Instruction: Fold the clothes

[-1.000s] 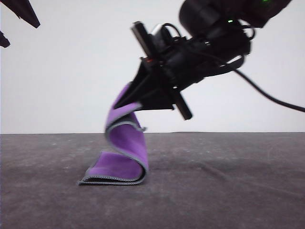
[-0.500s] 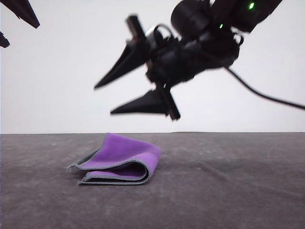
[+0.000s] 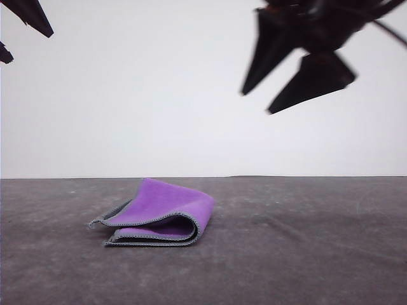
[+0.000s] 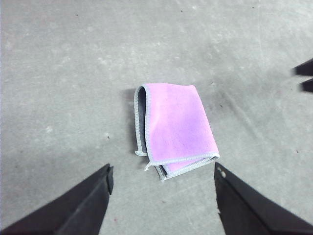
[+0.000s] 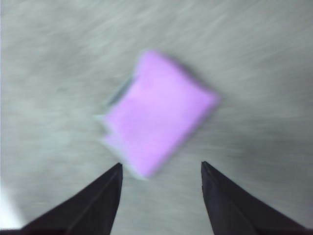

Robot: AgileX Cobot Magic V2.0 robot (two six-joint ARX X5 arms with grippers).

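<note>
The right gripper [image 3: 254, 103] hangs in the upper right of the front view, jaws spread wide and empty, well above the table [image 3: 305, 254]. Its wrist picture is blurred, but shows the same wide gap with nothing between the fingers. The left gripper [image 4: 161, 174] also stands wide and empty, held high to the left of the cloth [image 4: 172, 128]; in the front view only its dark tips show at the upper left corner.

The cloth lies flat on the table, lower left of centre in the front view, purple side up, doubled over with grey edging showing at the layered edges. One fold looks done, the layers a little uneven. Whether another fold or a tidy-up is wanted, I cannot tell.
</note>
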